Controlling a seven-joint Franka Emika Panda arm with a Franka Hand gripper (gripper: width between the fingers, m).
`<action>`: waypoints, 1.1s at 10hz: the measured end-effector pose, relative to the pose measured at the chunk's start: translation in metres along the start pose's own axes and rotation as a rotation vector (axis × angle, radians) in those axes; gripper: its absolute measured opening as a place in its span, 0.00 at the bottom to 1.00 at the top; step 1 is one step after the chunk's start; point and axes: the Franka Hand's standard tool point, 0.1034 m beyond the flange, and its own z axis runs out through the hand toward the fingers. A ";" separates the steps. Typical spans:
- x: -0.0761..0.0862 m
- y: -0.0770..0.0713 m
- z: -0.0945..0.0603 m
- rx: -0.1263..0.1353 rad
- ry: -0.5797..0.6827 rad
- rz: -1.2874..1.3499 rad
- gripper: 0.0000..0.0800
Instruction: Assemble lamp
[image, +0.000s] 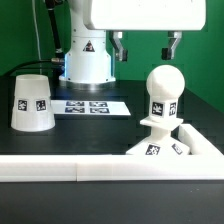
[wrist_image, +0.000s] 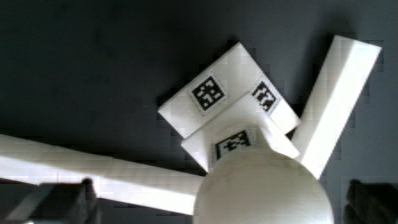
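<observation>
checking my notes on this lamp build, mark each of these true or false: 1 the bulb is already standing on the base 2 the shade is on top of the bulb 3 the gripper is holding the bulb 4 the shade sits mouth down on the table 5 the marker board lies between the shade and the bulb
1. True: the bulb stands upright on the base.
2. False: the shade stands alone at the exterior view's left, apart from the bulb.
3. False: the gripper hangs open above the bulb, holding nothing.
4. True: its wide end rests on the table.
5. True: the marker board lies flat between them.
</observation>
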 end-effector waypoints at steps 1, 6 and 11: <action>-0.002 0.002 0.001 0.000 0.000 0.006 0.87; -0.045 0.026 0.016 -0.012 -0.011 0.045 0.87; -0.072 0.022 0.020 -0.010 -0.034 0.050 0.87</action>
